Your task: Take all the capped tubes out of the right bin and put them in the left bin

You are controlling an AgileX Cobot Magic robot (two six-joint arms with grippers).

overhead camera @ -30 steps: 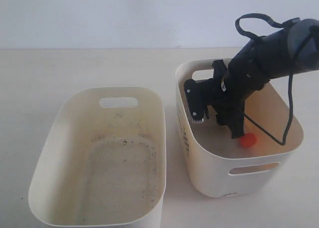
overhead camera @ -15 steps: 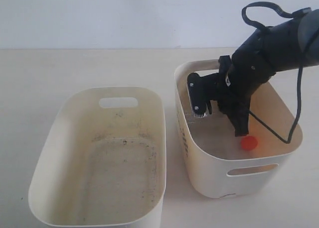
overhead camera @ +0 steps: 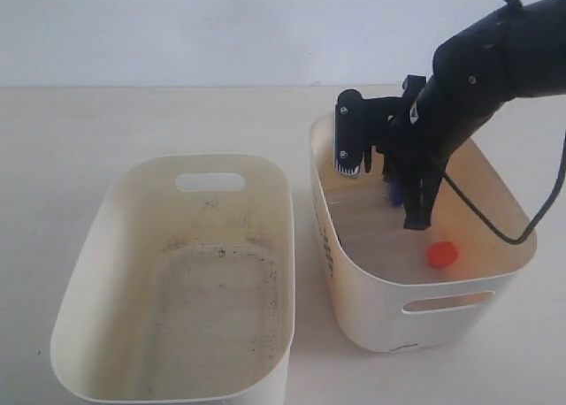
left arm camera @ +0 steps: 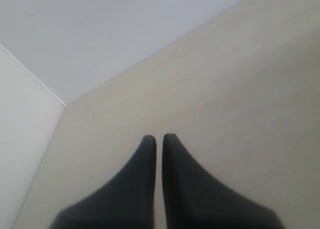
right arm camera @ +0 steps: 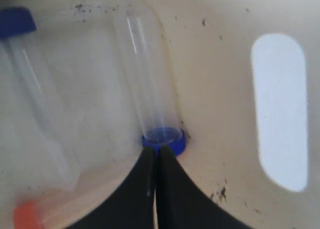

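Note:
My right gripper (overhead camera: 414,221) hangs inside the right bin (overhead camera: 380,308), above its floor, jaws shut to a hairline. In the right wrist view a clear tube (right arm camera: 145,74) with a blue cap (right arm camera: 164,137) sits right at the tips of the right gripper (right arm camera: 159,151); I cannot tell whether it is pinched. A second blue-capped tube (right arm camera: 15,21) and an orange-capped one (right arm camera: 25,214) lie blurred to one side. The exterior view shows an orange cap (overhead camera: 442,254) and a bit of blue (overhead camera: 394,193). The speckled left bin (overhead camera: 106,202) holds nothing. My left gripper (left arm camera: 159,137) is shut over bare table.
The right arm and its black cable (overhead camera: 495,228) fill the back half of the right bin. A slot handle (right arm camera: 277,114) shows in the bin wall past the tube. The two bins stand side by side with a narrow gap between them.
The right arm has risen and pulled back inside the right bin. A blue cap now shows beside its fingers. The orange cap has stayed on the floor.

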